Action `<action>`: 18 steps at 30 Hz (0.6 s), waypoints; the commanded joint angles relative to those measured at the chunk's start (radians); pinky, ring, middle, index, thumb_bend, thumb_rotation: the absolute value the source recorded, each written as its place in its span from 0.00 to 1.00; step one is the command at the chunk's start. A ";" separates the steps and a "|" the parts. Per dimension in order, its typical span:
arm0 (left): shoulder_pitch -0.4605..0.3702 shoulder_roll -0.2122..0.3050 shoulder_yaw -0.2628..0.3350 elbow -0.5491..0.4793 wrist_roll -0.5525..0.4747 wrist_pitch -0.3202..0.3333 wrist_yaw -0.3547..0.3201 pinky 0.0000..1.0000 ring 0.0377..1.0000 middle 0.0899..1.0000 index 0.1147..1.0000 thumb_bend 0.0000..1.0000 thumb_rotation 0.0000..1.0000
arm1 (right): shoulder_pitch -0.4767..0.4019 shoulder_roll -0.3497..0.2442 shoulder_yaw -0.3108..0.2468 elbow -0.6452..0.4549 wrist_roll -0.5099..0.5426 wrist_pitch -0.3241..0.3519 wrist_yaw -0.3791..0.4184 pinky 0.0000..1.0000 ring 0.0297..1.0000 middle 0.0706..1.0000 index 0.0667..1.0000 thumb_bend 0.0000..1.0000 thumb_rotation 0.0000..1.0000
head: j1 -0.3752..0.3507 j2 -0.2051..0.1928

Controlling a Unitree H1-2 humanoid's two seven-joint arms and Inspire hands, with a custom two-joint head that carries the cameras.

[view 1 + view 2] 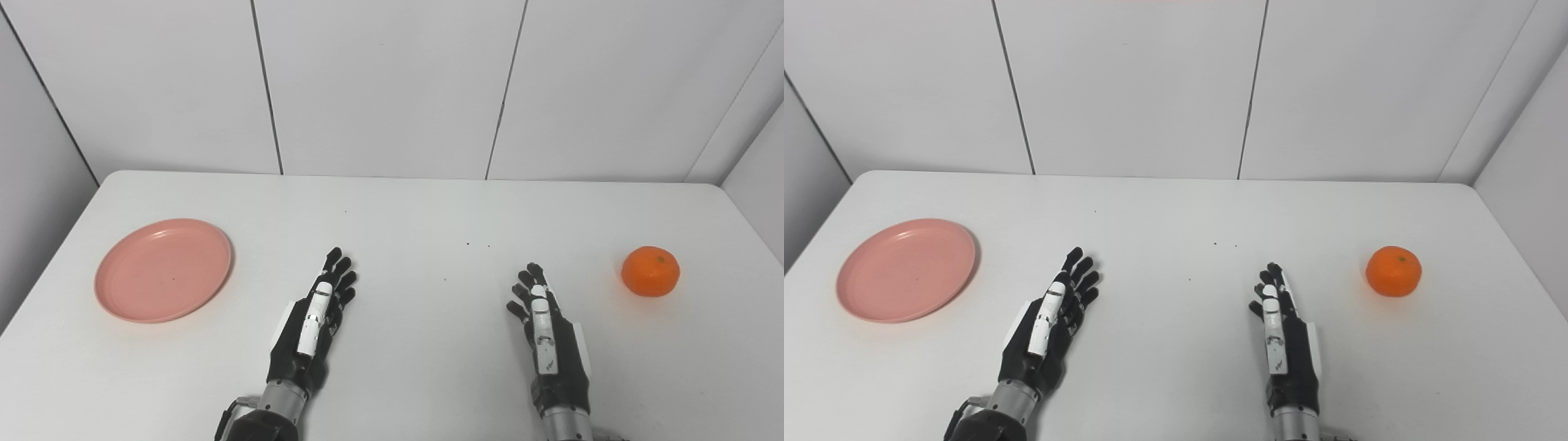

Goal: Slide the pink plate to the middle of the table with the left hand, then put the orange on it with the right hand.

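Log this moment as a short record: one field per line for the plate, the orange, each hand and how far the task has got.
pink plate: empty, flat on the table's left side
orange: on the table's right side, apart from both hands
left hand: open, holding nothing, right of the plate, not touching it
right hand: open, holding nothing, left of the orange
table middle: bare between the hands
task progress: plate not yet slid, orange not yet picked up

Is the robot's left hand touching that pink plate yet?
Apart. In the left eye view, bare white table lies between the left hand and the pink plate.
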 commanded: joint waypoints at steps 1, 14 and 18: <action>0.009 -0.004 -0.005 -0.016 -0.005 0.005 -0.002 0.98 0.98 0.99 0.98 0.37 1.00 | -0.002 0.003 0.000 -0.012 0.001 -0.011 -0.001 0.89 0.91 0.92 0.93 0.22 1.00 | 0.001 0.001; 0.008 -0.001 -0.007 -0.013 -0.004 0.001 -0.005 0.98 0.98 0.99 0.98 0.37 1.00 | -0.003 0.006 -0.001 -0.013 0.000 -0.007 -0.004 0.89 0.91 0.92 0.93 0.22 1.00 | 0.001 0.002; 0.007 0.000 -0.008 -0.009 -0.005 -0.005 -0.008 0.98 0.98 0.99 0.99 0.37 1.00 | -0.003 0.006 0.001 -0.016 -0.004 -0.005 -0.006 0.89 0.91 0.92 0.93 0.22 1.00 | 0.001 0.001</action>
